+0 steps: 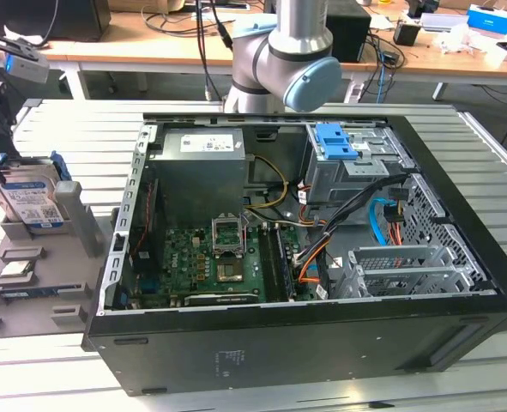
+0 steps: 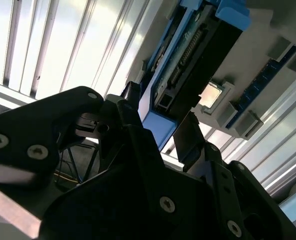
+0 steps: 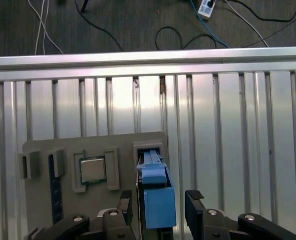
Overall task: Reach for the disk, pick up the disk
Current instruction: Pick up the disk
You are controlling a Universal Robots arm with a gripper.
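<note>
Grey plastic fixture (image 1: 30,275) at the exterior view's left carries the disk (image 1: 32,204), standing on edge in a slot with its blue bracket uppermost. The gripper (image 3: 159,200) sits over it, jaws parted; in the first wrist view the fingers (image 3: 194,200) straddle the disk, a narrow gap on each side, no contact visible. The open computer case (image 1: 279,352) lies toward the exterior view's right.
</note>
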